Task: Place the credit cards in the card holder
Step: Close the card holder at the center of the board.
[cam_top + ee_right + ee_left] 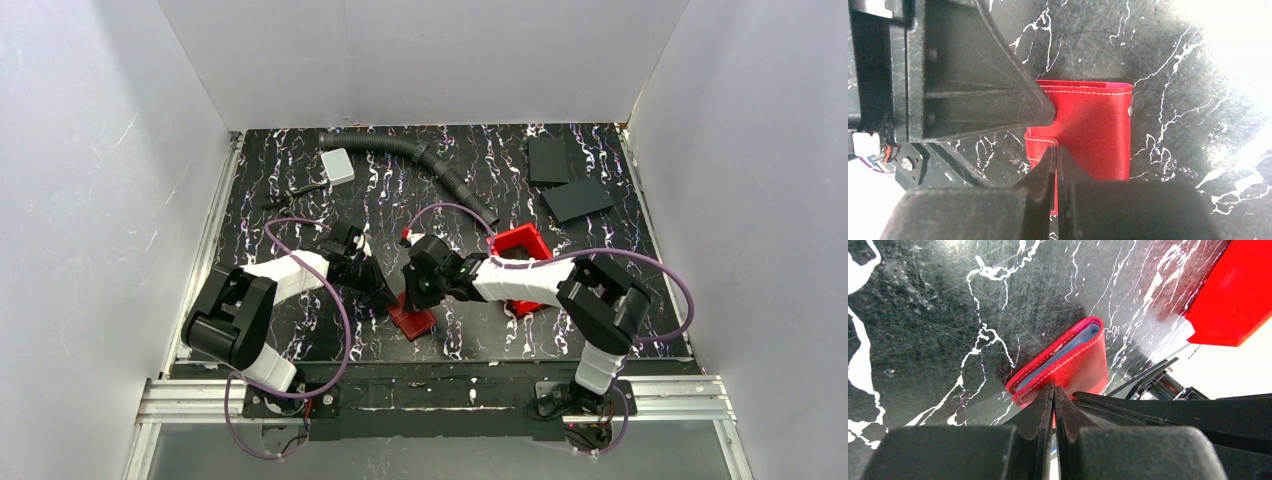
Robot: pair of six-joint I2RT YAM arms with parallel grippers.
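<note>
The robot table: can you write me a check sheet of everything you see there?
Surface: black marbled table top, scuffed.
Job's things: red card holder lies folded near the front edge; a pale blue credit card shows inside its fold.
Clutter: red bin, ribbed hose, grey box, two black slabs, a small dark item too small to tell.
Grippers: left gripper and right gripper both shut, tips at the card holder; whether they pinch it is unclear.
Cables: purple cables loop off both arms.
Surroundings: white walls, metal rail in front.
</note>
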